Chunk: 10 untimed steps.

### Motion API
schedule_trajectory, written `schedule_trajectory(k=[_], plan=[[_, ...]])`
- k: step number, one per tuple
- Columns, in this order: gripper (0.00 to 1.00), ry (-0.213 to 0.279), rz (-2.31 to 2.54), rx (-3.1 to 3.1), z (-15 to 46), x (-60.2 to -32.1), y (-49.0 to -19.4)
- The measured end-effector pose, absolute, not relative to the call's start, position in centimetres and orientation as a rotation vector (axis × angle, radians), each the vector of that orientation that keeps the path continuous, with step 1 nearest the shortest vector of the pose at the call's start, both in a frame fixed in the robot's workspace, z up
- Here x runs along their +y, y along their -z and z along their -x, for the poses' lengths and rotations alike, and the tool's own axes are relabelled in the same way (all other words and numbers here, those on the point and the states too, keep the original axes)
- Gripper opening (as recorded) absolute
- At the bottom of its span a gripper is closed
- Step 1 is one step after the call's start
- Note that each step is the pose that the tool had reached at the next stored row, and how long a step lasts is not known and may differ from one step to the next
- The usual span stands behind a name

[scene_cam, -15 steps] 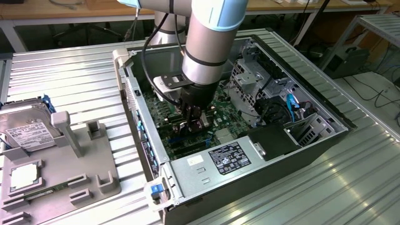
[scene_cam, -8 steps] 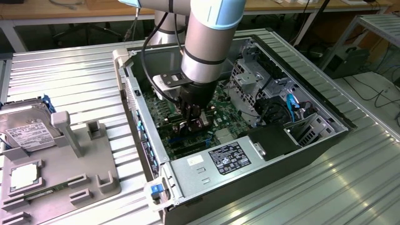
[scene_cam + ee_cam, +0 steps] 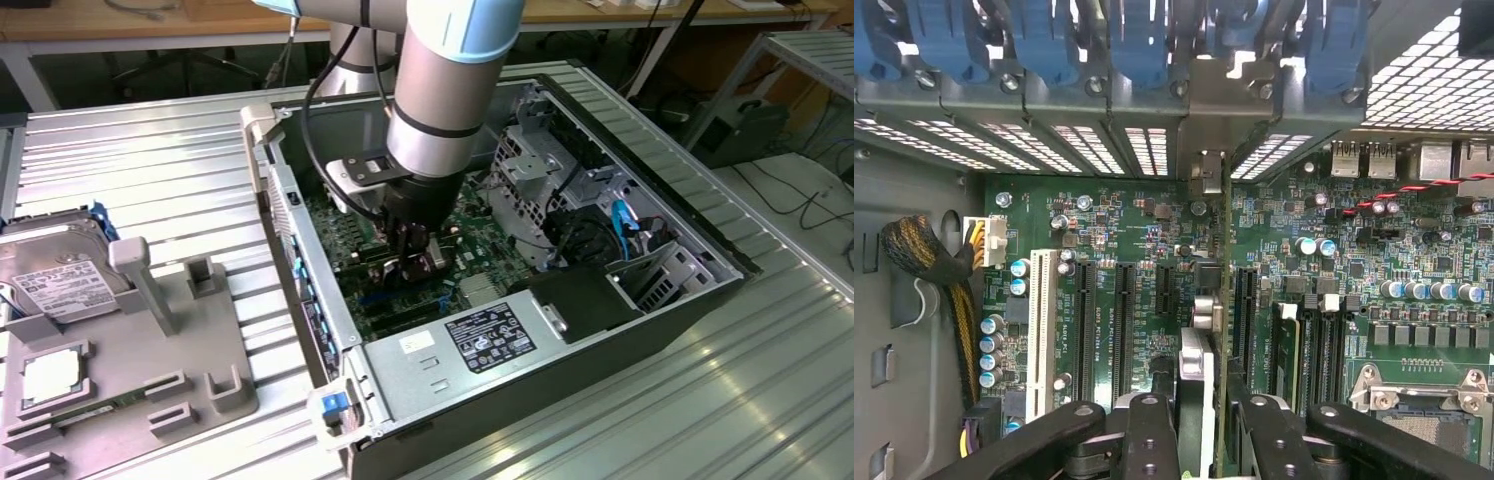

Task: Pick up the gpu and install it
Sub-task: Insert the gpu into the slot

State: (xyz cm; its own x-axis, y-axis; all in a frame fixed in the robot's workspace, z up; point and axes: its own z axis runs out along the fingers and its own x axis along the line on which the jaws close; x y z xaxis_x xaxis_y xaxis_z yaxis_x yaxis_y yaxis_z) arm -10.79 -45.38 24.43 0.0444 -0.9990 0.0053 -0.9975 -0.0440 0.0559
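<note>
Between the black fingers [image 3: 1149, 440] of the gripper [image 3: 1199, 440], the gpu [image 3: 1226, 330] stands on edge, seen almost end-on as a thin green sliver running down over the motherboard [image 3: 1154, 240]. The pincer is pinching the card by its upper edge. Its silver bracket [image 3: 1206, 130] meets the slotted rear wall of the computer case [image 3: 1084, 140], under the row of blue clips [image 3: 1044, 40]. So the card's long axis lies along the expansion slots [image 3: 1124, 320], bracket end towards the rear panel. Judging by this, installation is in hand: the card is lined up over a slot or partly in it; I cannot tell whether it is seated. Seating calls for a straight push down, card kept square, bracket kept in its opening. In the exterior view the gripper [image 3: 416, 262] is deep inside the case [image 3: 641, 300], over the motherboard.
</note>
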Motion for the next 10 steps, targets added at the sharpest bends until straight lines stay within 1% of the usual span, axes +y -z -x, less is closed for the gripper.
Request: schedule_trajectory(k=[10], plan=[[0.29,0.054,-2.238,-2.141,10.81,-45.33,-23.77]])
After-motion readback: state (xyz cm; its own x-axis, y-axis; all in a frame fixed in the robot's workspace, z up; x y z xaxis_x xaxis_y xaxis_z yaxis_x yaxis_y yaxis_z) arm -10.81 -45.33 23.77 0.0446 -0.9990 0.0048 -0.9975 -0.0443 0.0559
